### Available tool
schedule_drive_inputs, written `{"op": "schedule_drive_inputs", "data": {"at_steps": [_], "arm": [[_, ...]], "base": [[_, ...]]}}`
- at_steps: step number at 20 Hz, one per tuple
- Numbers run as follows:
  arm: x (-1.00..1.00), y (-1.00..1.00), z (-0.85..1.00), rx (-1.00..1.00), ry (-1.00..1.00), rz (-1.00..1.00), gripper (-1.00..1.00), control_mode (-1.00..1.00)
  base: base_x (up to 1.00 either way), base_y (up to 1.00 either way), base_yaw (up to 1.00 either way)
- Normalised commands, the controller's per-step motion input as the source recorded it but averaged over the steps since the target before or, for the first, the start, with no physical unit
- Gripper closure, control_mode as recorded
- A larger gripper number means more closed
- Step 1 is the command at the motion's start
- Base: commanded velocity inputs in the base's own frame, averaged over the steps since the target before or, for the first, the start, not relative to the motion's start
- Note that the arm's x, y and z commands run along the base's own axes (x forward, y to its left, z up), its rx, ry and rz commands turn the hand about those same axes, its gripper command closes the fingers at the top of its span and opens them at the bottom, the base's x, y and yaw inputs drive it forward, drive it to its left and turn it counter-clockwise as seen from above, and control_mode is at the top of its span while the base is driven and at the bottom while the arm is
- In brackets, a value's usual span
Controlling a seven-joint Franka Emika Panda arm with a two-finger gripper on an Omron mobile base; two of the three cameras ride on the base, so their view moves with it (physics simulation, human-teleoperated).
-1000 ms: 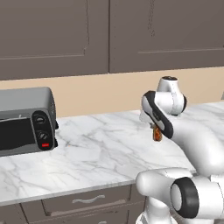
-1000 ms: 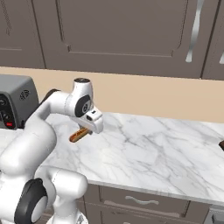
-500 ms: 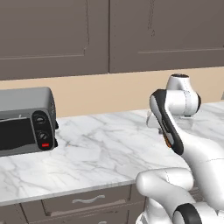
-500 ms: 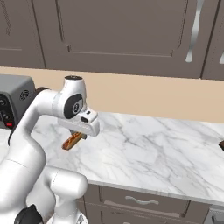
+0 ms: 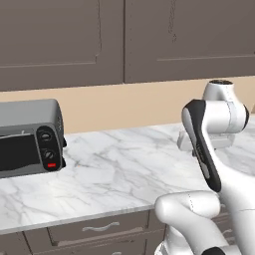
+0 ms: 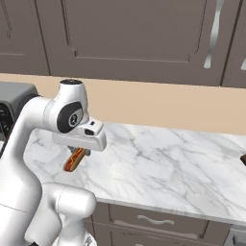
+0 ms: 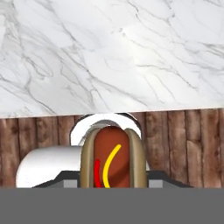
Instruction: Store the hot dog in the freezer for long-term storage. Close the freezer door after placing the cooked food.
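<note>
Wall cupboards point(image 6: 129, 33) run along the top of both base views, dark and closed, above a beige backsplash. No freezer is in sight from this position.

Marble counter point(image 5: 114, 169) spans the width of the base views, with drawers beneath. In the hand view the counter's front edge sits across the middle, with wood floor point(image 7: 192, 144) below it, so the hand hangs out over the edge rather than over the worktop.

Toaster oven point(image 5: 30, 137) stands at the left end of the counter, door shut, well apart from the arm.

Gripper point(image 6: 77, 153), seen from the right base camera, hangs under the white wrist block, out past the counter's front edge.

Hot dog point(image 6: 75, 159) is clamped between the fingers, held clear of the marble and tilted. In the hand view it lies lengthwise between the two tips, bun sides flanking the sausage with red and yellow stripes.

Status, judged from the above:
- Pickup done: the food is off the counter and in the grip.
- Not done: carrying it to the freezer, getting the door open if it is shut, setting the food on a shelf, letting go, closing the door.
- Estimate: early stage, most of the task remaining.
</note>
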Motion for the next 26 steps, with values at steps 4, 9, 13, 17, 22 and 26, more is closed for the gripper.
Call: {"op": "schedule_drive_inputs", "data": {"at_steps": [4, 9, 13, 17, 22, 26], "arm": [[-0.31, -0.02, 0.32, 0.00, 0.04, 0.09, 1.00, -1.00], [-0.06, -0.04, 0.07, -0.01, 0.06, 0.04, 1.00, -1.00], [0.00, 0.00, 0.00, 0.00, 0.00, 0.00, 1.00, -1.00], [-0.05, -0.01, 0.00, 0.00, 0.00, 0.00, 1.00, -1.00], [0.00, 0.00, 0.00, 0.00, 0.00, 0.00, 1.00, 1.00], [0.00, 0.00, 0.00, 0.00, 0.00, 0.00, 1.00, 1.00]], "base": [[0.00, 0.00, 0.00], [0.00, 0.00, 0.00], [0.00, 0.00, 0.00], [0.00, 0.00, 0.00], [-0.79, -0.34, -0.18], [-0.66, -0.25, -0.56]]}}
